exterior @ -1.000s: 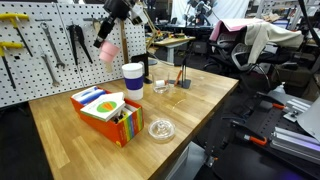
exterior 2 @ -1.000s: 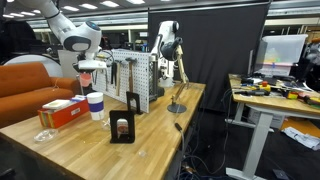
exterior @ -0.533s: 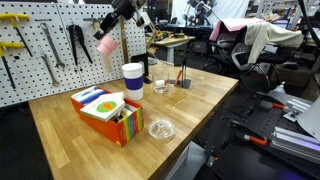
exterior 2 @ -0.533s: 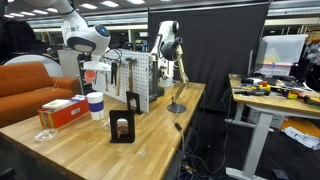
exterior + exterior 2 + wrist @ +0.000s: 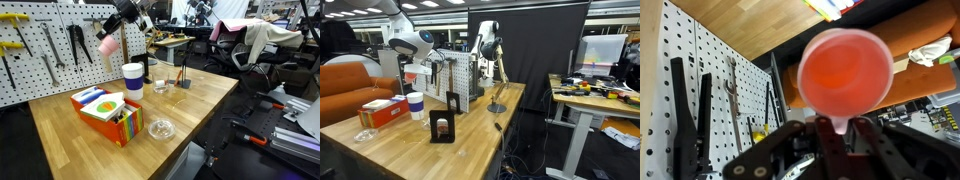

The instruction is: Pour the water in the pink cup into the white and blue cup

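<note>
My gripper [image 5: 116, 24] is shut on the pink cup [image 5: 107, 45], gripping its handle and holding it tilted in the air above and to the side of the white and blue cup [image 5: 132, 80]. In the wrist view the pink cup [image 5: 847, 72] fills the middle, its open mouth facing the camera, its handle pinched between the fingers of my gripper [image 5: 841, 128]. The white and blue cup [image 5: 416, 105] stands upright on the wooden table [image 5: 470, 130], near the pegboard. The pink cup [image 5: 412, 74] hangs a little above it, under my gripper [image 5: 418, 66].
An orange box [image 5: 106, 113] with an open top and small colourful things in it lies on the table beside the tall cup. A clear glass dish [image 5: 161, 129] sits near the front edge, a clear glass [image 5: 162, 87] further back. A pegboard with tools [image 5: 50, 45] stands behind. A black holder [image 5: 443, 126] stands on the table.
The arm has lifted and swung slightly, and the pink cup has risen a little and tilted more. The white and blue cup has not moved.
</note>
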`<move>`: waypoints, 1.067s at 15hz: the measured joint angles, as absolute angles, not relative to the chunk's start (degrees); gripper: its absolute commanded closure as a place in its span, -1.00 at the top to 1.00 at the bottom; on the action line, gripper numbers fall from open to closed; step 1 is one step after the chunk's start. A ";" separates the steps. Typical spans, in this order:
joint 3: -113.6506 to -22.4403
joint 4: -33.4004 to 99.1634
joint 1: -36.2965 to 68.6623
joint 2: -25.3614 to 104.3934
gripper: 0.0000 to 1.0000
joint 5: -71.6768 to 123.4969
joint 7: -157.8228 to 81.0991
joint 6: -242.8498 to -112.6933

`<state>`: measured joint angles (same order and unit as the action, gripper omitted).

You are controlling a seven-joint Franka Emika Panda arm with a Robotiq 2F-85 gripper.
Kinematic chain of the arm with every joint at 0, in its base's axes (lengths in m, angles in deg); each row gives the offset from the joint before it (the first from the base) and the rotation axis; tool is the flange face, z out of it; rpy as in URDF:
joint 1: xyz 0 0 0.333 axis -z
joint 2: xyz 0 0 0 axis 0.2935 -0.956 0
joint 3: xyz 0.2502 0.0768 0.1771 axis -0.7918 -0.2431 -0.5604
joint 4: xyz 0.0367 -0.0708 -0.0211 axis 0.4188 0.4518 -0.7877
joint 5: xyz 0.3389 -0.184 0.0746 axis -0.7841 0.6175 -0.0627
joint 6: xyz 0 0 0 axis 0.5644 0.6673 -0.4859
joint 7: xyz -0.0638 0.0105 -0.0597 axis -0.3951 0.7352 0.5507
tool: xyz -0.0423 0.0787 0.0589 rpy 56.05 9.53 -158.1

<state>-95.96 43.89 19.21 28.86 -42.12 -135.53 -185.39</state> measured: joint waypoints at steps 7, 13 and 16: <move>-95.10 44.05 18.43 29.19 -0.92 -42.14 -135.53 -185.33; -91.57 43.06 16.05 28.39 -0.92 -52.25 -135.78 -183.61; -89.51 42.81 15.82 28.45 -0.92 -57.93 -136.86 -181.96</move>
<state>-89.51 42.81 15.82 28.45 -57.93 -136.86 -181.96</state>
